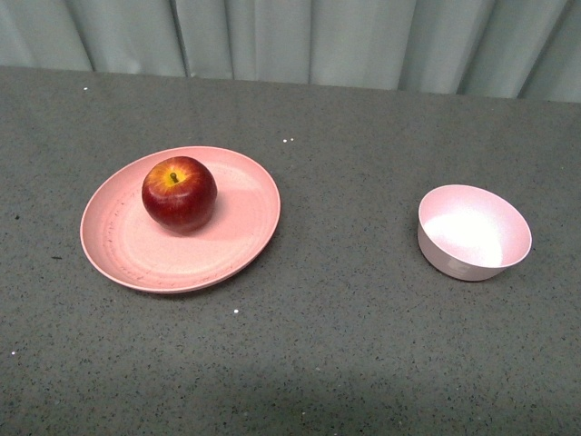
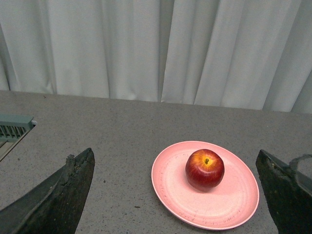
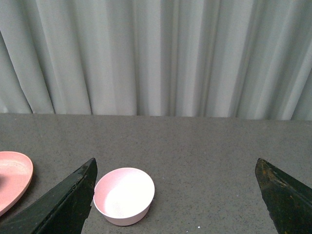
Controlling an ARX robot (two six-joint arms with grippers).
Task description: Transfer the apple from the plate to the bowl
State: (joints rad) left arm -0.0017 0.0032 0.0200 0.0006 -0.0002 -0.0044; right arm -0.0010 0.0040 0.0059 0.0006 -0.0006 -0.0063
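Observation:
The dark-red apple (image 1: 179,193) with a yellow patch at its stem sits on the wide salmon-pink plate (image 1: 127,250) at the left of the grey table. The small pale-pink bowl (image 1: 474,232) stands empty at the right. Neither arm shows in the front view. In the left wrist view my left gripper (image 2: 175,168) is open and empty, and the apple (image 2: 204,169) and plate (image 2: 170,187) lie ahead between its fingers. In the right wrist view my right gripper (image 3: 175,170) is open and empty, with the bowl (image 3: 124,196) near one finger (image 3: 68,202).
A pale curtain (image 1: 290,36) hangs behind the table's far edge. A grey-green ribbed object (image 2: 14,127) lies at the table's side in the left wrist view. The plate's edge (image 3: 12,180) shows in the right wrist view.

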